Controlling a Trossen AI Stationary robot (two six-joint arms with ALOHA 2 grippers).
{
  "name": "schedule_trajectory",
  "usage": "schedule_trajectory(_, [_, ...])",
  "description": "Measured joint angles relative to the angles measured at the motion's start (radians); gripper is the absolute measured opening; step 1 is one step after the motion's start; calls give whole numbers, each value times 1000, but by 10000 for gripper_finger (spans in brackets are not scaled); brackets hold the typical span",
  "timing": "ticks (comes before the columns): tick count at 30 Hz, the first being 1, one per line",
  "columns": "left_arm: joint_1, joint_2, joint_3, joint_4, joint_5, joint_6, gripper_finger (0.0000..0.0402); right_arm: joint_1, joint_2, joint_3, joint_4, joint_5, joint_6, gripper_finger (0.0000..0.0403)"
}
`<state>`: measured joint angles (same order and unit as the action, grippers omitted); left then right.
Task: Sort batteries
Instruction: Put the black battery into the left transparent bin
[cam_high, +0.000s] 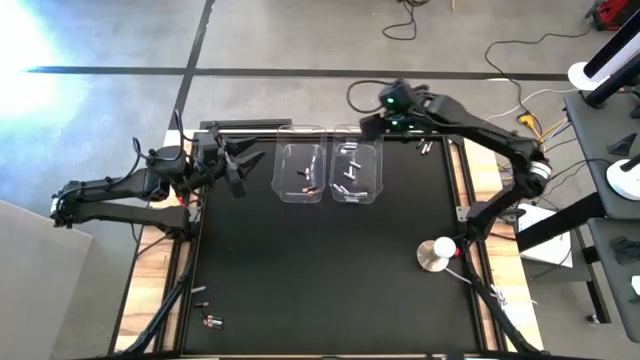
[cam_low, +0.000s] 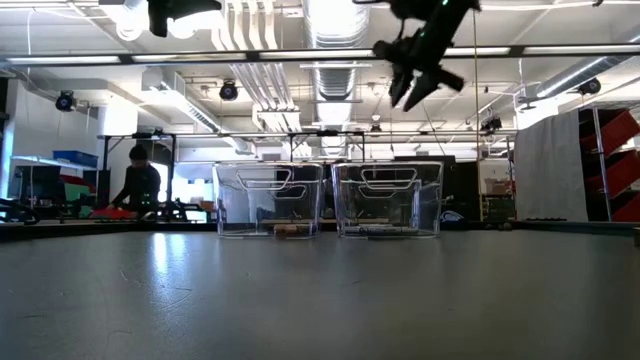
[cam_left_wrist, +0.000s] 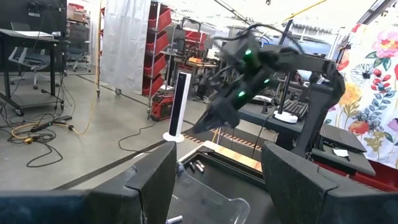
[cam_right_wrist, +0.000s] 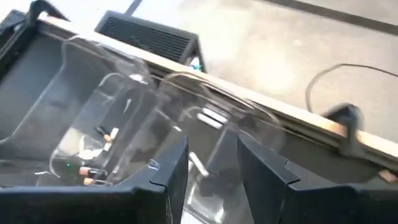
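Above the right clear bin (cam_high: 357, 175), right gripper (cam_high: 368, 125) released, empty; left gripper (cam_high: 238, 166) released at 9 o'clock

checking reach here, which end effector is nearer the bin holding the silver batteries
Right. The right end effector hangs above that bin's far edge, fingers open. The left end effector sits beyond the other bin, also open.

Both arms were dark and jointed. The right arm (cam_high: 480, 125) carried green lights near its wrist and a pale ring by its base joint; the left arm (cam_high: 120, 188) was plain black.
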<state>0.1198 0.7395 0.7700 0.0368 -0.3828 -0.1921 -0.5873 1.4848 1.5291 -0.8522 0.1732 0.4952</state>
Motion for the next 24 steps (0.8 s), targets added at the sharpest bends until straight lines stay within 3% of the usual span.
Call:
schedule_trajectory(6, [0, 0, 0, 0, 0, 0, 213, 0, -99, -56, -173, 62, 145, 140])
schedule_trajectory(11, [0, 0, 0, 0, 0, 0, 213, -16, -152, -190, -196, 143, 279, 148])
schedule_trajectory(17, [0, 0, 0, 0, 0, 0, 213, -113, -146, -361, -152, 140, 422, 145])
schedule_trajectory(24, [0, 0, 0, 0, 0, 0, 213, -247, -69, -489, 61, 71, 430, 152])
